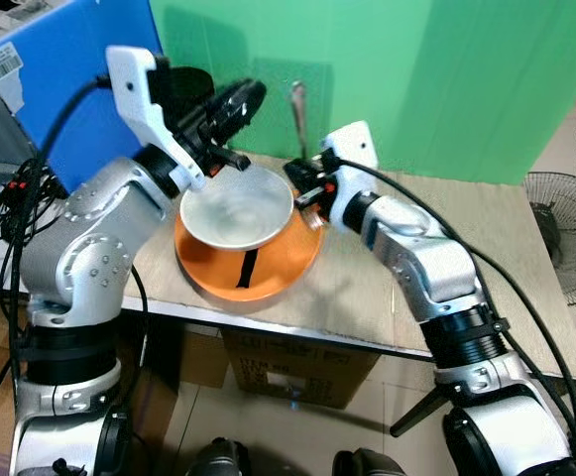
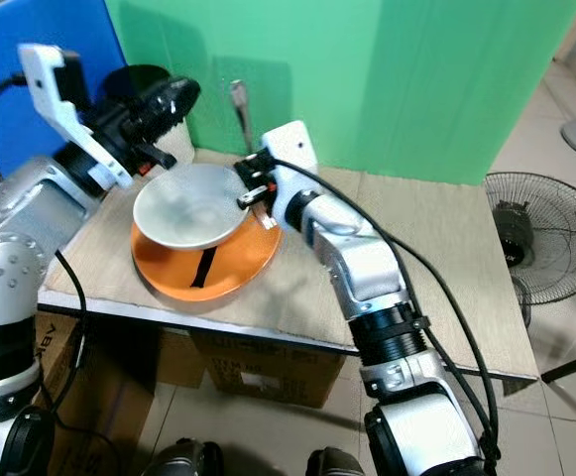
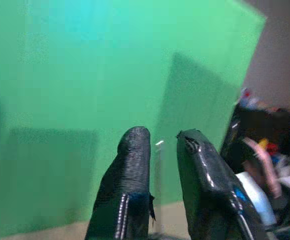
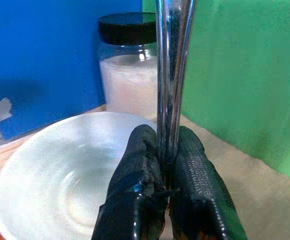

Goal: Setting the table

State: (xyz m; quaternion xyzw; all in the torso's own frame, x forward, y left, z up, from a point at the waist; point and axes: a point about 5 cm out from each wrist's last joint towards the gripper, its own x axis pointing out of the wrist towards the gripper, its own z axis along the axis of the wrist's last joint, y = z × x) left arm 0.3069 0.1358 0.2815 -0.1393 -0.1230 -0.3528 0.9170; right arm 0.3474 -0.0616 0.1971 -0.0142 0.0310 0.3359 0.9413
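Fingers of our right gripper (image 4: 167,165) pinch a metal utensil (image 4: 172,75), perhaps a spoon, beside the white bowl (image 1: 236,206); our left gripper (image 3: 159,150), slightly parted, holds nothing.

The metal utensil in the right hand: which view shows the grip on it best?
The right wrist view: the right hand is shut on the metal utensil's handle, which stands upright beside the white bowl. Both eye views show the handle as a thin, blurred sliver above the hand; the left wrist view shows green backdrop.
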